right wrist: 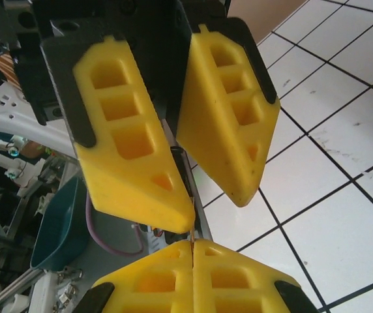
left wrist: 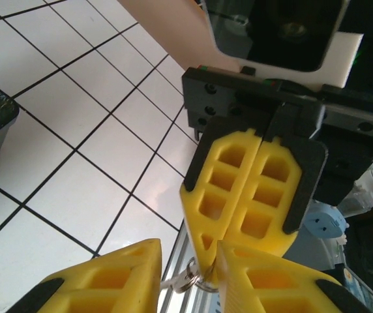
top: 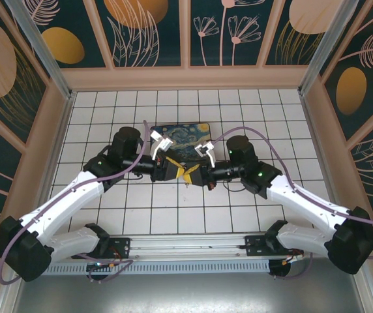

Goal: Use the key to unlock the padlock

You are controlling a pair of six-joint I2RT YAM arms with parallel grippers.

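The task is judged to be at an early stage: the key point(left wrist: 186, 282) is in hand and off the table, but no insertion or turning is evidenced, and engagement with the padlock is judged to be outstanding in full. The two grippers are found meeting tip to tip above the tiled table point(top: 141, 208), just in front of the box with the painted lid point(top: 183, 135). The right gripper point(right wrist: 192, 251) is observed clenched, its fingers pressed flat together, and the key is taken to be pinched in that seam. The left gripper point(right wrist: 216, 208) is observed with its jaws apart, placed either side of the key. One finger lies against or very close to the slim shank, the other stands clear of it, so no grasp by this gripper is recorded. A transfer or a shared hold is judged to be the step in hand. In the left wrist view the key's small ring is seen just off the right gripper's fingertips, between the left fingers. In the right wrist view a thin shank is seen running out of the right fingers' seam into the left gripper's gap. The long axis is therefore judged to lie along the line joining the two grippers, across the table. Which end carries the bit cannot be told.
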